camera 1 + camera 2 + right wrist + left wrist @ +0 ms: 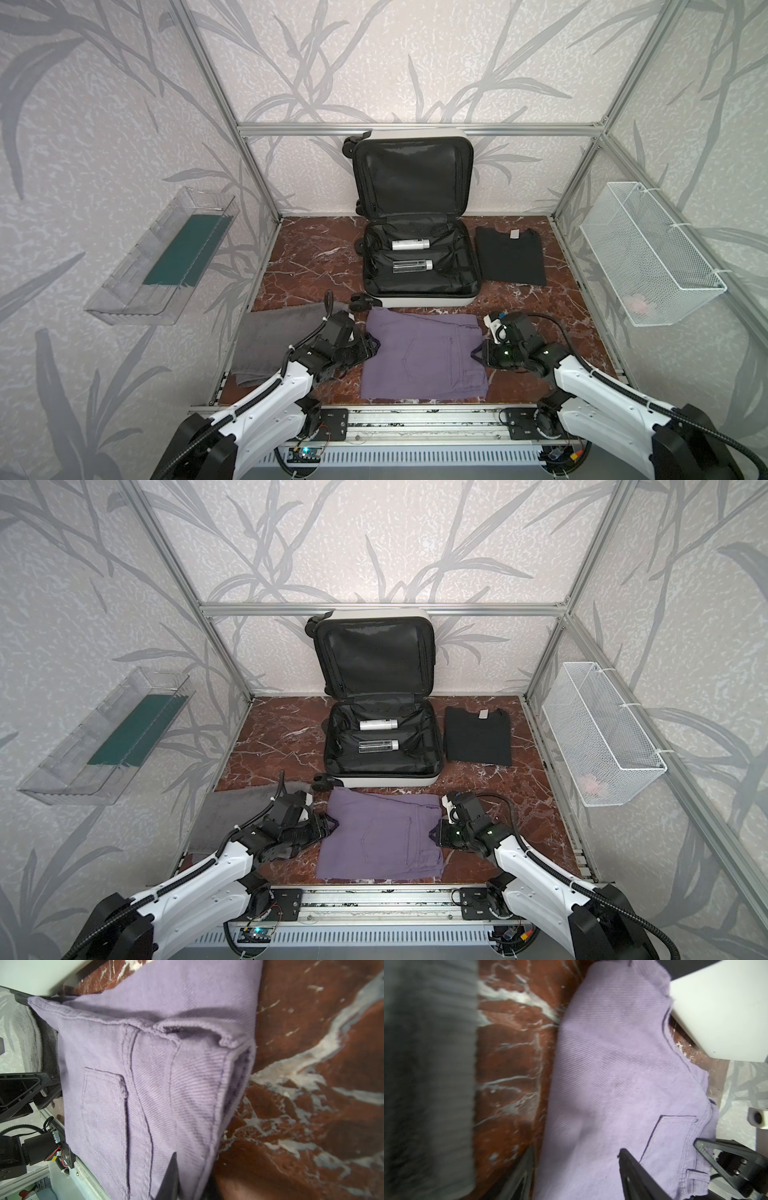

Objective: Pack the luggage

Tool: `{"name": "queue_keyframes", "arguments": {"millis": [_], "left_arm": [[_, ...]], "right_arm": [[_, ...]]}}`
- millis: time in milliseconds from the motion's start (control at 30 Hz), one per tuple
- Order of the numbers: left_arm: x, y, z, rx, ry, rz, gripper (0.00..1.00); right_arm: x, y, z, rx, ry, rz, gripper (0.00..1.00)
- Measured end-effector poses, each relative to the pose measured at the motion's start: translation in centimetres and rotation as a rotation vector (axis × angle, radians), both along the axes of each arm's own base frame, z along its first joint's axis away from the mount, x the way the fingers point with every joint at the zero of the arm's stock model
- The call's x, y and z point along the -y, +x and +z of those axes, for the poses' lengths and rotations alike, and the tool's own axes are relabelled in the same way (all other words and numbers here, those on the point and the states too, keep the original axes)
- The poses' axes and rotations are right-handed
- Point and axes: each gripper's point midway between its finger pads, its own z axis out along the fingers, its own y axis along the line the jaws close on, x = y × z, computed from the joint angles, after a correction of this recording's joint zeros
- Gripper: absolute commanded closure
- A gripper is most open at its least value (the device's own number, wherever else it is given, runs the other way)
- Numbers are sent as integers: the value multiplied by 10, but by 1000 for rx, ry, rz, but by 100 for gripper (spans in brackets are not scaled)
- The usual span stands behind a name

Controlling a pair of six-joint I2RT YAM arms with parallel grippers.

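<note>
In both top views, the open luggage sits at the table's back edge and the purple jeans at its front edge; the left wrist view shows your left gripper wide astride one side, and the right wrist view shows your right gripper pinched on the other, so likely close left, then lift both together.

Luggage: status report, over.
Left gripper open at purple jeans; right gripper shut on them. Luggage open, two bottles inside. Nothing blocking.

No text, label or number is legible anywhere.
</note>
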Motion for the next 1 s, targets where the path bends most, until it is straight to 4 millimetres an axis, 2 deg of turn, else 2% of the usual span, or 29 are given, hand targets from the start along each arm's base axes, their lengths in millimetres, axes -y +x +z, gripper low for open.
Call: {"name": "queue_keyframes", "arguments": {"millis": [333,933,967,1000], "left_arm": [[27,8,3,23,-127,-67,32],[8,-11,4,33,-100,-35,32],[8,-12,5,34,-106,-28,9],[7,-12,6,38,-113,-21,1]], "right_arm": [[0,1,-3,-7,-6,-1,100],[0,1,-3,-4,-7,2,100],[0,1,-3,-4,-7,2,100],[0,1,-2,-2,-6,2,100]]}}
